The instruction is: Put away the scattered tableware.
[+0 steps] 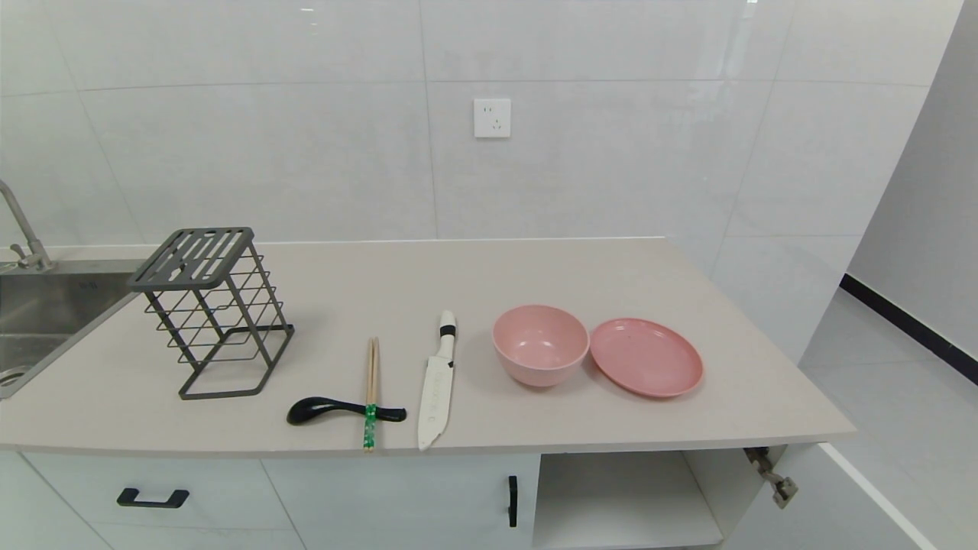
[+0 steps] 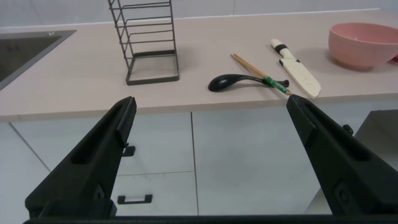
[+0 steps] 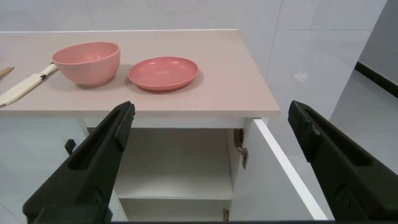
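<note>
On the counter [image 1: 611,267] the pink bowl [image 1: 540,344] stands upright, its inside bare, just beside the pink plate [image 1: 646,357] but apart from it. The wire rack [image 1: 212,309] stands with bare slots near the sink [image 1: 46,305], which is cut off at the view's edge. Between rack and bowl lie the white knife [image 1: 437,382], tip toward the front edge, and the chopsticks [image 1: 371,389], which cross over the black spoon [image 1: 344,411]. The left gripper [image 2: 210,106] and right gripper [image 3: 210,109] point level ahead with fingers spread wide, gripping nothing — the right one before the open cabinet [image 3: 174,162], whose door is partly cut off.
</note>
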Tool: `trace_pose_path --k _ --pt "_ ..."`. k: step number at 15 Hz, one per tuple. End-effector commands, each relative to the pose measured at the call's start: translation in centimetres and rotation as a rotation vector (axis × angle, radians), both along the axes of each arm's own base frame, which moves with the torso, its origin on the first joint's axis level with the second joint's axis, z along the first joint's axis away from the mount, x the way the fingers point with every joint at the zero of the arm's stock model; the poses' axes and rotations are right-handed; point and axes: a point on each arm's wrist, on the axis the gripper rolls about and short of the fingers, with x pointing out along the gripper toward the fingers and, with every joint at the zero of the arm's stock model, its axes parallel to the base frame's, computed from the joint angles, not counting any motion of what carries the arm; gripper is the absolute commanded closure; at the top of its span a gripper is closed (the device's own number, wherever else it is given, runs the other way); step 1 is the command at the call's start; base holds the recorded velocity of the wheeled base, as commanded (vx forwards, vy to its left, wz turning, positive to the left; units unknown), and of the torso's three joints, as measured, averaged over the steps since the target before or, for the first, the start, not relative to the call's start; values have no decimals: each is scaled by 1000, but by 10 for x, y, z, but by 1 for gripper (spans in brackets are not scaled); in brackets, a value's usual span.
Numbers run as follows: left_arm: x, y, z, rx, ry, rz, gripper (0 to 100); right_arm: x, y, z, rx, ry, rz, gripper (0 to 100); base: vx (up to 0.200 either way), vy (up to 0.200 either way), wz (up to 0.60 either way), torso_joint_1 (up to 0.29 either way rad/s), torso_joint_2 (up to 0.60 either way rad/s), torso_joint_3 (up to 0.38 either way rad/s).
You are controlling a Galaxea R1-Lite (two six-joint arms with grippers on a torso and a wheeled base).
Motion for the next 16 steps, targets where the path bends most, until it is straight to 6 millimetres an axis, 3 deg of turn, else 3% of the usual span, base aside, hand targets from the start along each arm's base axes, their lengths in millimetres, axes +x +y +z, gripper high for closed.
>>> trace_pose_path --k 1,2,3,4,6,9,10,14,16 --pt "0 0 0 1 1 -1 0 -3 0 11 -29 -60 -1 0 0 0 0 0 0 0" --pt "0 0 0 -2 1 -1 0 -20 1 69 -43 -257 -25 0 0 0 0 0 0 0" --pt "0 0 0 -2 1 -1 0 -20 2 110 -49 -278 -44 0 0 0 0 0 0 0" --pt "0 0 0 -2 1 0 0 -12 2 115 -49 -242 11 0 0 0 0 0 0 0" --pt "0 0 0 -2 1 -1 0 10 2 98 -65 -74 191 0 0 0 0 0 0 0" --pt "0 0 0 1 1 -1 0 42 7 102 -67 91 352 0 0 0 0 0 0 0" --pt "0 0 0 0 2 -4 0 63 11 106 -58 184 427 0 0 0 0 0 0 0" --pt "0 0 0 -3 3 -6 0 114 27 124 -61 279 543 0 0 0 0 0 0 0" --pt "0 0 0 -3 3 -6 0 157 46 126 -72 343 611 0 0 0 0 0 0 0"
